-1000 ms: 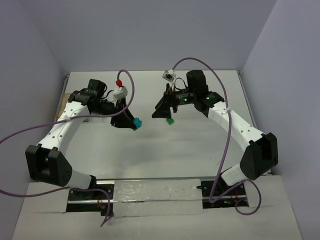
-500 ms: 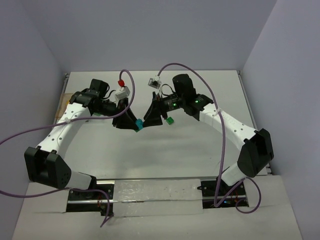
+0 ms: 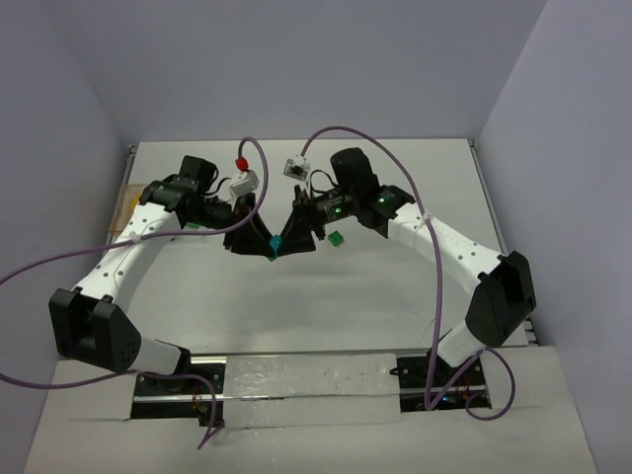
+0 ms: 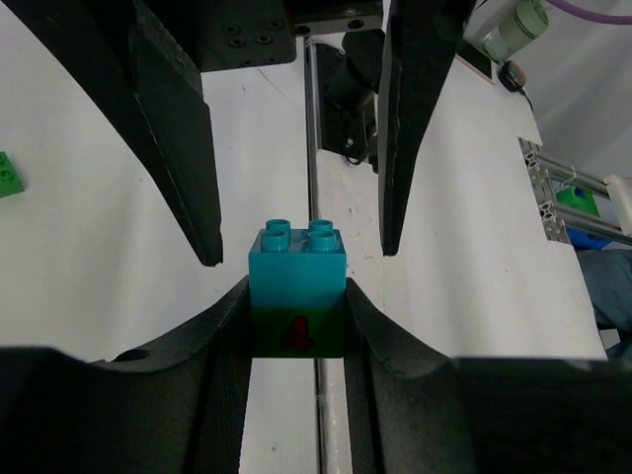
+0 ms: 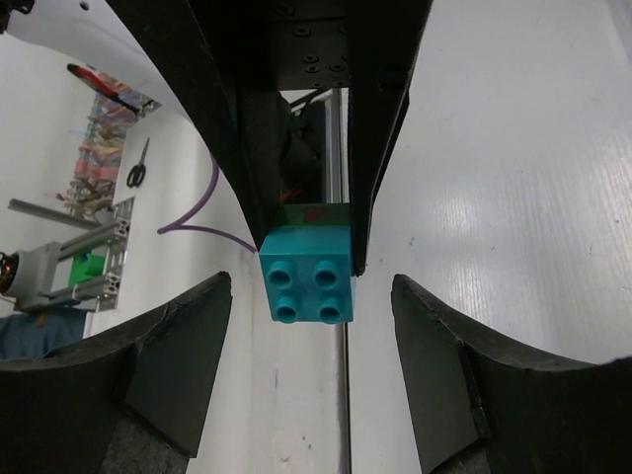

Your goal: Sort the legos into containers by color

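My left gripper [image 4: 296, 296] is shut on a small stack of legos: a teal brick [image 4: 296, 265] on top of a green brick [image 4: 296, 334] marked with a red 4. The stack hangs above the table's middle [image 3: 273, 244]. My right gripper [image 5: 311, 288] faces it head-on, open, and its fingers [image 4: 173, 148] flank the teal brick [image 5: 308, 276] with a gap on each side. From above, the left gripper [image 3: 255, 240] and right gripper [image 3: 292, 240] meet tip to tip. A loose green lego [image 3: 337, 238] lies on the table just right of them. The containers are partly in view at the table's left edge, behind the left arm.
Purple cables [image 3: 395, 138] loop over both arms. The same loose green lego [image 4: 10, 176] shows at the left edge of the left wrist view. The white table [image 3: 326, 296] ends at a metal rail [image 3: 296, 365] at the near edge. Scissors [image 5: 138, 163] lie off the table.
My right arm has swung left, away from the loose green lego, to face the left gripper. Its jaws have narrowed around the teal brick. The left arm and its stack have stayed put.
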`<move>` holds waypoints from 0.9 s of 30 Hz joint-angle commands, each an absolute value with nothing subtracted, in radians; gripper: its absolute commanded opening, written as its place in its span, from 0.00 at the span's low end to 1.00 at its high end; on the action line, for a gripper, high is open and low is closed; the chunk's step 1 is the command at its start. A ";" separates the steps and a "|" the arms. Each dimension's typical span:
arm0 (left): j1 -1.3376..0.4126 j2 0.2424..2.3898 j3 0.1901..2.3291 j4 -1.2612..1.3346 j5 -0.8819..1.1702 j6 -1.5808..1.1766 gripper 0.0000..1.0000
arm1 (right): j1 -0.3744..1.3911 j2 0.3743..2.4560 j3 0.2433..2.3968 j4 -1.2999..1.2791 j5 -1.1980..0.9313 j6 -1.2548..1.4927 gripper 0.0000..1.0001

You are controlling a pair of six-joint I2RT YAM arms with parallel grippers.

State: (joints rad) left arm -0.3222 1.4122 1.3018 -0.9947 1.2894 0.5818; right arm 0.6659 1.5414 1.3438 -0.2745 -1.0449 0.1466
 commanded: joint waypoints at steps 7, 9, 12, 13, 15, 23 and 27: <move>-0.330 1.424 1.313 -0.966 1.302 0.569 0.07 | 0.692 1.548 1.408 -0.325 -0.993 0.083 0.62; -0.330 1.425 1.310 -0.972 1.300 0.575 0.09 | 0.692 1.546 1.404 -0.316 -0.991 0.090 0.46; -0.330 1.421 1.307 -0.975 1.297 0.580 0.17 | 0.692 1.546 1.401 -0.314 -0.990 0.091 0.29; -0.330 1.420 1.306 -0.979 1.294 0.581 0.23 | 0.692 1.546 1.399 -0.314 -0.988 0.091 0.20; -0.330 1.420 1.306 -0.991 1.287 0.595 0.31 | 0.690 1.542 1.394 -0.313 -0.979 0.090 0.00; -0.330 1.448 1.324 -1.074 1.275 0.655 0.78 | 0.675 1.519 1.364 -0.285 -1.008 0.107 0.00; -0.330 1.446 1.320 -1.043 1.269 0.619 0.70 | 0.672 1.513 1.362 -0.287 -1.011 0.107 0.00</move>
